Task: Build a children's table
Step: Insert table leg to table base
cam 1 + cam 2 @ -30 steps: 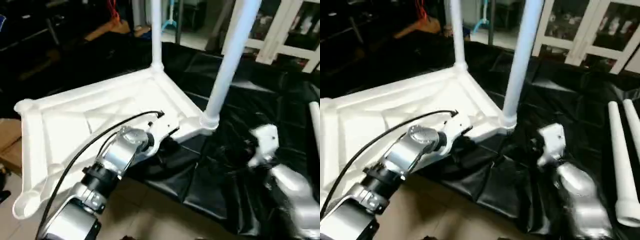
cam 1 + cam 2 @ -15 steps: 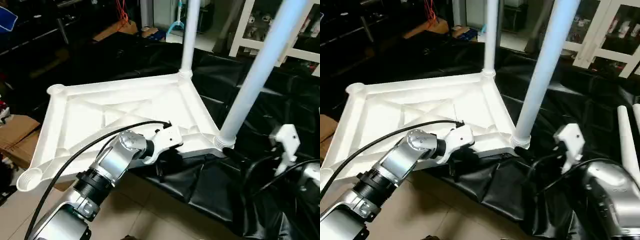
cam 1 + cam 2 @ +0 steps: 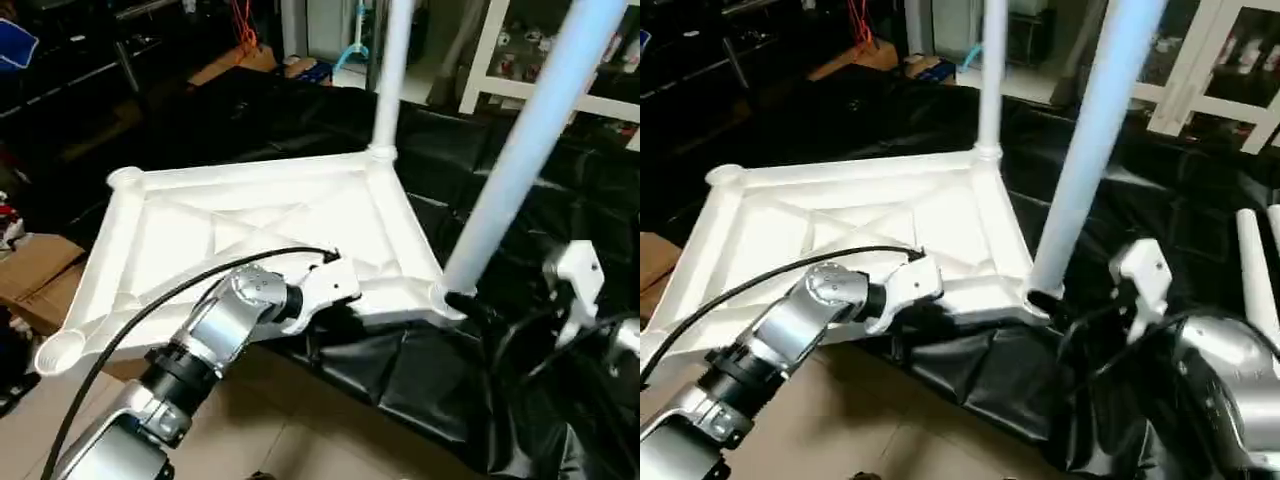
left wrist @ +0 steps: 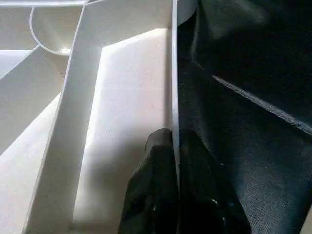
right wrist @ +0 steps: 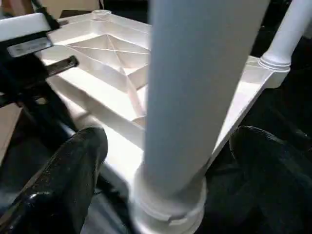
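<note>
white plastic table top [image 3: 250,215] lies underside up w/ x-ribs showing, on black sheeting [image 3: 420,370], two tubular legs screwed in: far leg [image 3: 392,70] and near leg [image 3: 530,150]. spare legs [image 3: 1255,270] lie off to the right. left claw [image 4: 174,146] is pinched shut on the thin near rim of the top. right claw [image 5: 161,161] stands wide open around the near leg's base, not gripping. likely light, stiff, smooth and slippery; top-heavy w/ legs up. best holds: rim edge, or a leg low by its socket.
</note>
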Controlling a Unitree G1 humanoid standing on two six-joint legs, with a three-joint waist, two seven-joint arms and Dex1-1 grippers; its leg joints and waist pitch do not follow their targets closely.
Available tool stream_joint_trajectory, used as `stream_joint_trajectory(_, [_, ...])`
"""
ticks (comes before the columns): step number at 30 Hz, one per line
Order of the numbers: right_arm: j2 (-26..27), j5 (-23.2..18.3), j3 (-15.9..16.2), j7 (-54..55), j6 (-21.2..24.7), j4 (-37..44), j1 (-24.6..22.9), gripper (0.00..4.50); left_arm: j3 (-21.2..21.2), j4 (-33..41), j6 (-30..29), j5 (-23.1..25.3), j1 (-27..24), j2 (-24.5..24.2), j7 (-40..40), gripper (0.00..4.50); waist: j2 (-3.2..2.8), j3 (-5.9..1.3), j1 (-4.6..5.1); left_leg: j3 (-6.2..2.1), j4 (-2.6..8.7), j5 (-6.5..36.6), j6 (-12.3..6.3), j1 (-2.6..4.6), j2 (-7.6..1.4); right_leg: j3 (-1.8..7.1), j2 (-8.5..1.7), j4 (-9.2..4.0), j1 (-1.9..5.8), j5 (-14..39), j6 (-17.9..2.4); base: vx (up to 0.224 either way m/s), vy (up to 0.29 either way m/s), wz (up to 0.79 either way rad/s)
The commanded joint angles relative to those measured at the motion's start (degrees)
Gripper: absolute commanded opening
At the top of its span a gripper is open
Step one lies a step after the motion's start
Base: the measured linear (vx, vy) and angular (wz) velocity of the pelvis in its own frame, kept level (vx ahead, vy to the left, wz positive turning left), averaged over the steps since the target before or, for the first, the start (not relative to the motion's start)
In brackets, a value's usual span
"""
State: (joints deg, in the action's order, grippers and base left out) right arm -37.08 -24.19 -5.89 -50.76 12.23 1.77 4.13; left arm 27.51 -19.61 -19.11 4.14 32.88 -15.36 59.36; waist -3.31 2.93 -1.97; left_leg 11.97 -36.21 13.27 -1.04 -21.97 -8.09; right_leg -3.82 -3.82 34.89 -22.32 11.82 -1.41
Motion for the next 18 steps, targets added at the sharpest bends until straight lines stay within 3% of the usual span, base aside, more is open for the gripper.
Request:
stream_joint_trajectory(1, [0.23, 1.39, 1.40, 0.34, -0.69, -2.09, 1.75, 4.43, 1.41, 1.60, 1.79, -1.83, -1.45, 0.33, 1.68, 0.00, 1.54, -2.65, 0.42, -3.31, 5.09, 5.35, -6.35, 1.04, -6.12, 3.58, -6.24, -4.68, 2.12, 8.96, -12.68, 0.000, 0.000, 0.00])
stream_joint_trajectory(5, [-0.25, 2.11, 2.38, -1.48, -1.45, -5.09, 3.47, 4.43, 1.49, 2.12, 1.77, -1.76, -1.64, 0.20, 2.18, 0.00, 1.46, -2.87, 0.24, -3.12, 4.84, 4.25, -7.04, 1.34, -6.12, 3.57, -6.23, -4.42, 1.98, 6.84, -13.28, 0.000, 0.000, 0.00])
stream_joint_trajectory(9, [-1.12, 3.31, 3.47, -5.58, -3.56, -8.72, 5.24, 4.43, 1.37, 2.38, 1.67, -1.29, -1.72, -0.22, 2.53, 0.00, 1.60, -3.00, 0.40, -3.12, 4.76, 3.96, -7.69, 1.01, -6.09, 3.37, -6.32, -4.16, 2.34, 6.30, -13.89, 0.000, 0.000, 0.00])
stream_joint_trajectory(10, [-1.16, 3.25, 3.69, -6.71, -3.79, -9.65, 6.01, 4.16, 1.48, 2.67, 1.67, -1.22, -1.90, -0.50, 2.89, 0.00, 1.54, -3.00, 0.40, -3.13, 4.77, 4.08, -7.74, 1.07, -6.13, 3.38, -6.31, -4.15, 2.30, 6.36, -13.87, 0.000, 0.000, 0.00])
stream_joint_trajectory(16, [-0.57, 3.27, 4.78, -9.82, -5.44, -14.38, 10.60, 3.62, 1.52, 3.66, 1.38, -1.09, -2.47, -1.02, 3.51, 0.00, 1.63, -3.13, 0.57, -3.08, 4.67, 3.86, -8.01, 0.98, -6.05, 3.27, -6.29, -4.01, 2.37, 6.56, -14.10, 0.000, 0.000, 0.00])
stream_joint_trajectory(17, [-0.50, 3.36, 4.99, -10.65, -5.80, -15.17, 11.24, 3.58, 1.51, 3.71, 1.29, -1.04, -2.48, -1.05, 3.54, 0.00, 2.01, -3.14, 0.59, -3.04, 4.64, 3.65, -8.22, 0.95, -6.06, 3.28, -6.29, -4.02, 2.38, 6.41, -14.03, 0.000, 0.000, 0.00])
stream_joint_trajectory(18, [-0.46, 3.48, 5.20, -11.75, -6.17, -16.04, 11.86, 3.49, 1.49, 3.79, 1.18, -1.00, -2.51, -1.09, 3.58, 0.00, 1.82, -3.18, 0.52, -3.05, 4.55, 3.37, -8.44, 0.93, -6.06, 3.28, -6.38, -3.89, 2.37, 6.13, -14.17, 0.000, 0.000, 0.00])
